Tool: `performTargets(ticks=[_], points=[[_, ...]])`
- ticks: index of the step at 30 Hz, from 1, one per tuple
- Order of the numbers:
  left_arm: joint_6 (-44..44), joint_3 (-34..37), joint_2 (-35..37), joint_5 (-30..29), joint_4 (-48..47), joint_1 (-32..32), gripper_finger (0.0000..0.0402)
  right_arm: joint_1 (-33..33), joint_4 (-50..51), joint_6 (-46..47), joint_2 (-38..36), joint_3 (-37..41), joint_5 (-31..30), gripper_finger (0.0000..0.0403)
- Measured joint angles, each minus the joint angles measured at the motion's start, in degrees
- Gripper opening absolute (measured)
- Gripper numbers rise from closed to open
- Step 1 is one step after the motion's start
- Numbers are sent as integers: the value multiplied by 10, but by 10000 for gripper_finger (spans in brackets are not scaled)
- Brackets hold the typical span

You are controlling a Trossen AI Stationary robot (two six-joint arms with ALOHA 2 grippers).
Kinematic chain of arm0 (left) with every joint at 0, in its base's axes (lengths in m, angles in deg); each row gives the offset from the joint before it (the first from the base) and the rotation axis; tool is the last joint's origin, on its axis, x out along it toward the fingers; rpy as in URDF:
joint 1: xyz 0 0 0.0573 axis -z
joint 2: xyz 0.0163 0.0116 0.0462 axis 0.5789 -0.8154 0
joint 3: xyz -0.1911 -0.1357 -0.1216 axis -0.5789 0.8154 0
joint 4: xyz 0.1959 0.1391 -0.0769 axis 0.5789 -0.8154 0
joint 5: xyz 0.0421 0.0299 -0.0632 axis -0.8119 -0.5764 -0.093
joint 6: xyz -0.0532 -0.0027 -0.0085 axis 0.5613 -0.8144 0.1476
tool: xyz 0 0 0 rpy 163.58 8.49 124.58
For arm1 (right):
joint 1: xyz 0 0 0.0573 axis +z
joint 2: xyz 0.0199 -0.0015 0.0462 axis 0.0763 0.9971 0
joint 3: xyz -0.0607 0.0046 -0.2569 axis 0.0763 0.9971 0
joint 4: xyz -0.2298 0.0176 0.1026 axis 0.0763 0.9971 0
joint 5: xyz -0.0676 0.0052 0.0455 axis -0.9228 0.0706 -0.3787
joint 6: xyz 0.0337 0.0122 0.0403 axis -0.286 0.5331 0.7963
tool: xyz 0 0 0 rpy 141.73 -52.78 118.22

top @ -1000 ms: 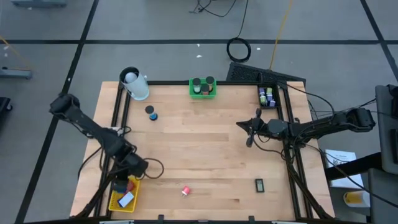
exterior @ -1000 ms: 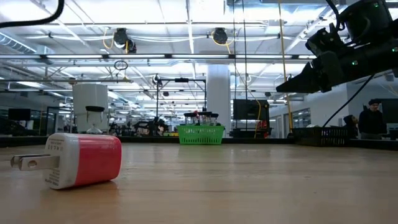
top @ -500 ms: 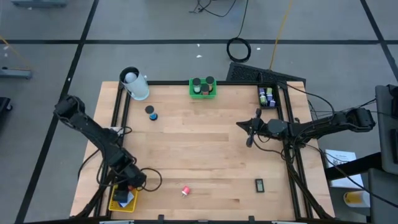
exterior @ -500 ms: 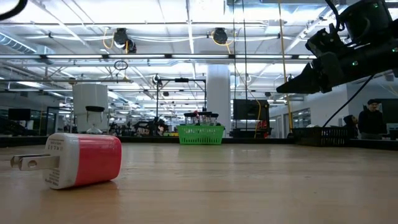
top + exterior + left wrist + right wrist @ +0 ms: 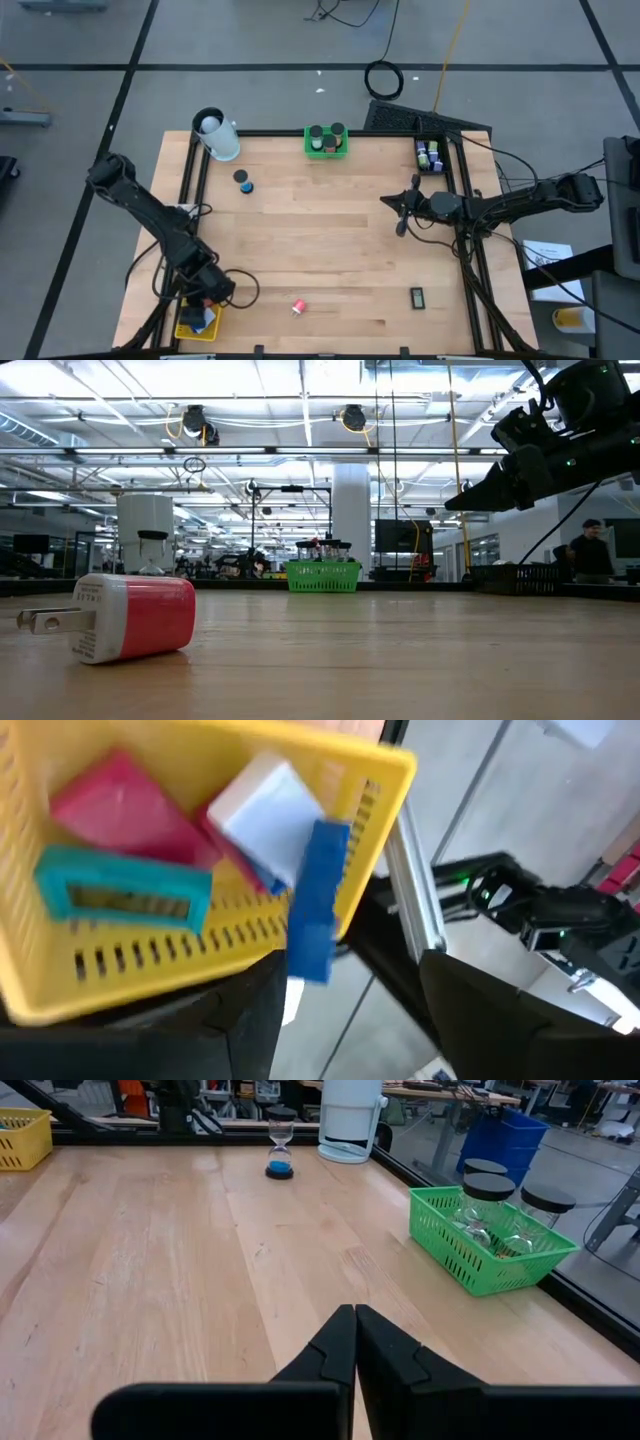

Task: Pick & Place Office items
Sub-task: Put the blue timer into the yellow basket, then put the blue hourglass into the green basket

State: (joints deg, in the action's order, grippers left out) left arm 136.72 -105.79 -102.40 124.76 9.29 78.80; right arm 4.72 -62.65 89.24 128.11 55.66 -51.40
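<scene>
On the wooden table, the left gripper is spreading over the yellow basket, letting go a blue block that looks light, rigid and best pinched across its flat sides, while the right gripper is waiting pressed together.

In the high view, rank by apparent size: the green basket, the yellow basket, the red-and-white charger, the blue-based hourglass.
1. Yellow basket, though the left gripper covers part of it
2. Green basket
3. Red-and-white charger and hourglass: too alike to rank

I see a blue block upright over red, teal and white blocks in the yellow basket.
</scene>
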Motion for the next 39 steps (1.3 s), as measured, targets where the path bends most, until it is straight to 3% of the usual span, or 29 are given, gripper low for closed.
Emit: performTargets(ticks=[6,11,14,20,24,29,35,39], points=[[-34,-20,0,2,-75,-9,240,0,7,0,0,0,0,1],[-47,-21,1,-56,-108,-44,191,0,10,0,0,0,0,1],[-64,-21,10,-156,-111,-67,137,0,10,0,0,0,-1,1],[-59,-21,28,-412,-91,-139,14,0,10,-5,0,0,-1,1],[11,-21,25,-530,-82,-206,28,0,9,-13,0,0,-2,1],[-29,-27,23,-522,-58,-311,46,0,6,-26,0,0,-3,1],[-103,-101,64,-472,-104,-419,5,-3,0,-30,0,0,-3,1],[-142,-143,62,-454,-190,-486,42,-3,0,-30,0,0,-3,1]])
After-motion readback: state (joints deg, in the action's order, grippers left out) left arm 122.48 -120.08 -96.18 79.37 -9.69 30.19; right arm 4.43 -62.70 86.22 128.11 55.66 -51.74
